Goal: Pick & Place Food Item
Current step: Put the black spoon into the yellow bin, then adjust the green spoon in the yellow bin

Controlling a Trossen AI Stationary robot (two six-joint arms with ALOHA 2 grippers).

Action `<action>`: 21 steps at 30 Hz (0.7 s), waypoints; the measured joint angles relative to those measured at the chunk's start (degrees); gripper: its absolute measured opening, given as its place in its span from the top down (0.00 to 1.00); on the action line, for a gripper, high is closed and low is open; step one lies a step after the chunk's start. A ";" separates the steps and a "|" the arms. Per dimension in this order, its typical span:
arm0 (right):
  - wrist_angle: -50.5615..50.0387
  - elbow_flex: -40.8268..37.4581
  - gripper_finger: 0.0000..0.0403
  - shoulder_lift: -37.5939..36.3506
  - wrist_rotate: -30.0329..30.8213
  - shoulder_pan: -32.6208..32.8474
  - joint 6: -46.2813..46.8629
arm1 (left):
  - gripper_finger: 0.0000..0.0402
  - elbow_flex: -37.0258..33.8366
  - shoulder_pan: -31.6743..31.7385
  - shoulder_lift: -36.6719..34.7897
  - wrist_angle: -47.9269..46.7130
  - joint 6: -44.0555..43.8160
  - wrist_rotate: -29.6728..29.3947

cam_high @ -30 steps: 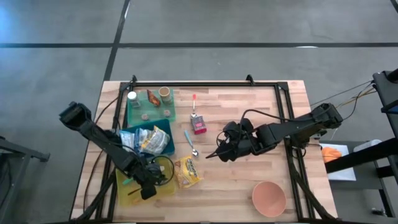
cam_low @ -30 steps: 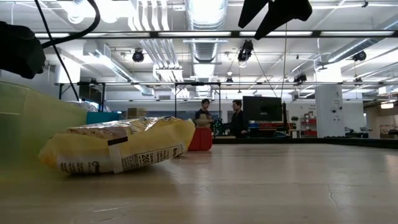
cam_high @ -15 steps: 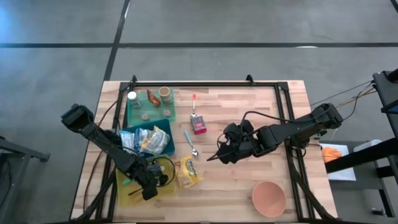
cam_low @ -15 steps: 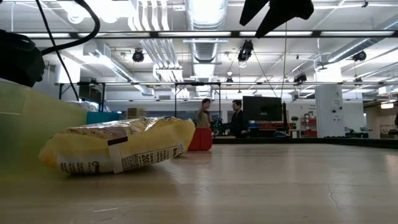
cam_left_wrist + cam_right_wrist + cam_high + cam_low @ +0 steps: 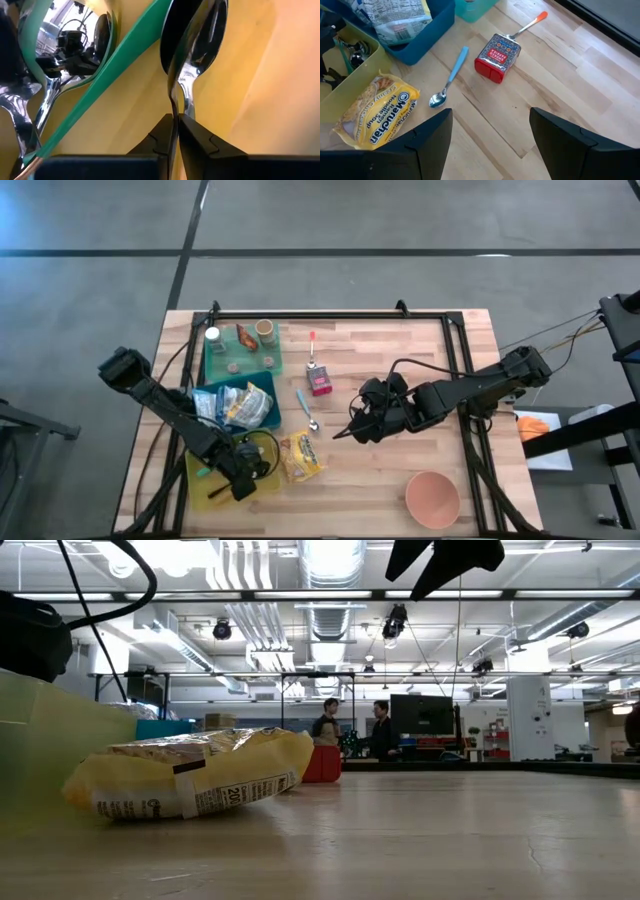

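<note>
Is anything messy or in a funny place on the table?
Yes. A yellow noodle packet lies loose on the wood beside the yellow bin, and a blue-handled spoon lies loose nearby, though other spoons sit in the bin.

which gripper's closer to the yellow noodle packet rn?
Left. The left gripper is in the yellow bin right beside the noodle packet; the right gripper hovers farther off, over the table's middle.

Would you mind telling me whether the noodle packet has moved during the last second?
No; the noodle packet still lies beside the yellow bin, below the blue-handled spoon.
</note>
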 joint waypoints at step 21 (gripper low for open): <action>0.20 0.00 0.35 0.00 -0.71 0.02 -0.18 | 0.51 5.09 -0.17 -0.11 -9.09 14.50 2.50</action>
